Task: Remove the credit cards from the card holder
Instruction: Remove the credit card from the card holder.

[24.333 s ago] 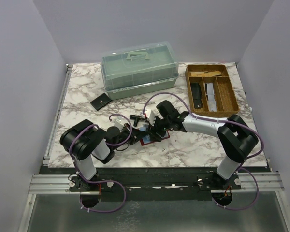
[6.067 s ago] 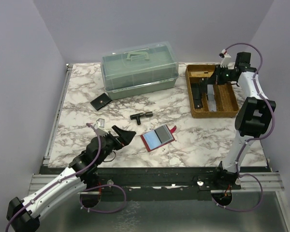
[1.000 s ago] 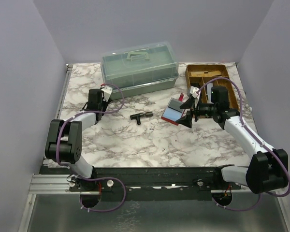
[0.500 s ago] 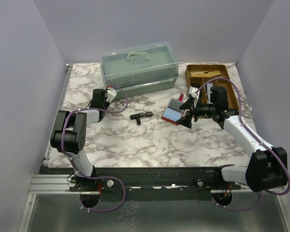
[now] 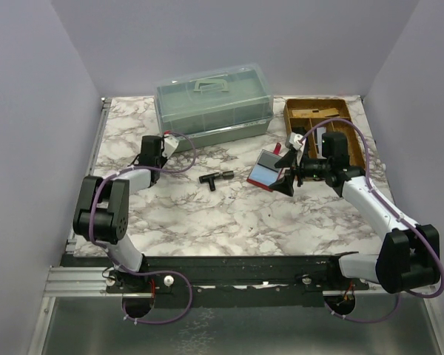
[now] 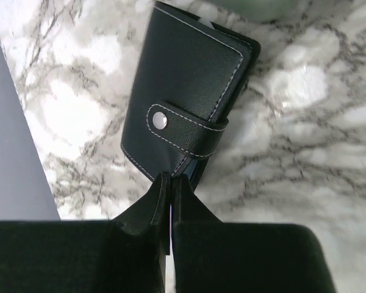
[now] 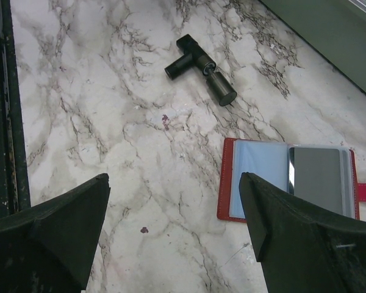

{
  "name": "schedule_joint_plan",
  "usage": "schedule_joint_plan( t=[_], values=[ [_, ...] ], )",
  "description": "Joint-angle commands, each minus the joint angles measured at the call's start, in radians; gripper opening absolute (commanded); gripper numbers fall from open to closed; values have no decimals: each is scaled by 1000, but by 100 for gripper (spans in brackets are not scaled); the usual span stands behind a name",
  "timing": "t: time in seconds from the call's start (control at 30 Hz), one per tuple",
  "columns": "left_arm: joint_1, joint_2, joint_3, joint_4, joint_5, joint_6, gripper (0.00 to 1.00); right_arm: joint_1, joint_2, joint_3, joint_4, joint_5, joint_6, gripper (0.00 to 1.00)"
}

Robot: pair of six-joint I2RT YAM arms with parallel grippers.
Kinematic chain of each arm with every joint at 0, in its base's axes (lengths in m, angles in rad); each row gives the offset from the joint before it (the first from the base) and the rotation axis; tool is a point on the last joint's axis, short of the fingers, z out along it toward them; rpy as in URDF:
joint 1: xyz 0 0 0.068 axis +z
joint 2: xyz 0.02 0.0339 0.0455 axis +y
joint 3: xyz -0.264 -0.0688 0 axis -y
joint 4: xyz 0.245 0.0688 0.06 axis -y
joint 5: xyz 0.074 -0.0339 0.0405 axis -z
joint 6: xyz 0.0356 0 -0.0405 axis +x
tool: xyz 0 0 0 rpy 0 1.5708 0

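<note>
Close by the red card holder (image 7: 223, 183), a black T-fitting (image 7: 201, 62); right tool (image 7: 174, 177) released, left tool (image 6: 169, 178) clenched.

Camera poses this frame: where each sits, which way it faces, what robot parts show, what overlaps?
Top external: high behind the bases, facing down and forward over the grey-veined marble table; both arms, left gripper and right gripper show.
Left wrist: rides the left arm, facing down past its shut fingers at a black leather snap wallet.
Right wrist: facing down between its open fingers at the open red card holder and black T-shaped fitting.
Shared: top and right wrist both see holder and fitting.
</note>
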Motion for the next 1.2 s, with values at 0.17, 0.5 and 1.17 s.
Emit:
schedule_joint_plan(
  t=[0.17,0.5,1.17],
  values=[
    [-129,-333,-1,-507,146,-254,0,-3,16,42,-46,-41,-25,93],
    [-547,-641,-6,-630,190,-740,0,-4,11,69,-138,-101,-112,93],
    [-1346,90,355,-1042,-707,-1519,0,-93,15,103,-194,-77,-130,93]
  ],
)
